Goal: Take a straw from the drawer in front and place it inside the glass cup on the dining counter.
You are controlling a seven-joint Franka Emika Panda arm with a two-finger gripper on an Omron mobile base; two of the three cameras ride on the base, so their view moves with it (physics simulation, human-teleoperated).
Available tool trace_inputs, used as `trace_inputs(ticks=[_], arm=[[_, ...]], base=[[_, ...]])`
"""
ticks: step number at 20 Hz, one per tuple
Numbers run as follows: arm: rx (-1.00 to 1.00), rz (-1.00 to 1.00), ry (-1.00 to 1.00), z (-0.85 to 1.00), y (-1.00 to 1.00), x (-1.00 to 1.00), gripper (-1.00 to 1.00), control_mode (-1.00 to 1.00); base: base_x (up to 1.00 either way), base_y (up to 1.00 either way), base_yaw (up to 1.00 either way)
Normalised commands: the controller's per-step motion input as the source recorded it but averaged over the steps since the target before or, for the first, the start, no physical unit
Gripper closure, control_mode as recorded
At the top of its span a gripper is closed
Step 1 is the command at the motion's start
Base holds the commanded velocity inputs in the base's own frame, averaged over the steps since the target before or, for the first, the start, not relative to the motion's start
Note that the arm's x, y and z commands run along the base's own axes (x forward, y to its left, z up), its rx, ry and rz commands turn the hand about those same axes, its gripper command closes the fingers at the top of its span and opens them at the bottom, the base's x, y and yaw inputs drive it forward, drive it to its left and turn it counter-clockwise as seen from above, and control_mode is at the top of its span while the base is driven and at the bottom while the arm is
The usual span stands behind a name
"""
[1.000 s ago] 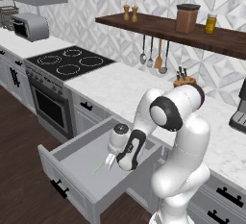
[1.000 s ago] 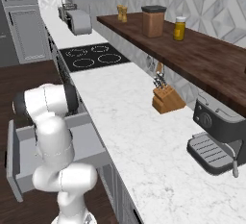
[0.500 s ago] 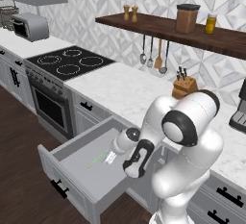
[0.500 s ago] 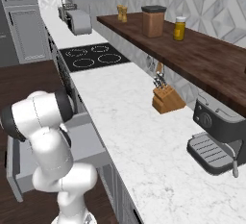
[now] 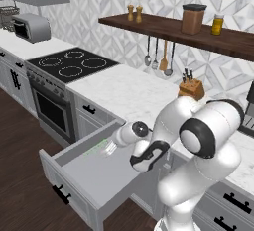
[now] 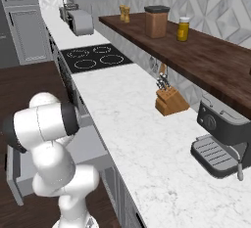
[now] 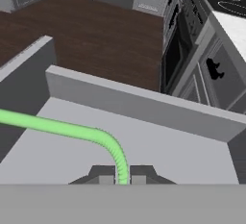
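Light-green, the straw sat pinched in the pincer — its length trailing off sideways across the drawer, not upright.

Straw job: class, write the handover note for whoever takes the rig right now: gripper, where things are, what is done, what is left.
Gripper: shut on the straw, low over the drawer's inside.
Straw: green, one end pinched between the fingertips; the rest runs out across the drawer.
Drawer: pulled open beside the oven, arm reaching in.
Done: drawer open, straw gripped.
Left: lift the straw clear, get to the dining counter, drop it in the glass cup.
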Motion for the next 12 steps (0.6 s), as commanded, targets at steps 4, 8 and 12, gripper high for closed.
trace_inputs(ticks=[4, 8, 12], arm=[[0.0, -0.06, 0.06, 1.0, 0.0, 0.01, 1.0, -1.0], [0.0, -0.1, 0.12, 1.0, 0.0, 0.0, 1.0, -1.0], [0.0, -0.12, 0.13, 1.0, 0.01, 0.02, 1.0, -1.0]], base=[[0.0, 0.0, 0.0], [0.0, 0.0, 0.0], [0.0, 0.0, 0.0]])
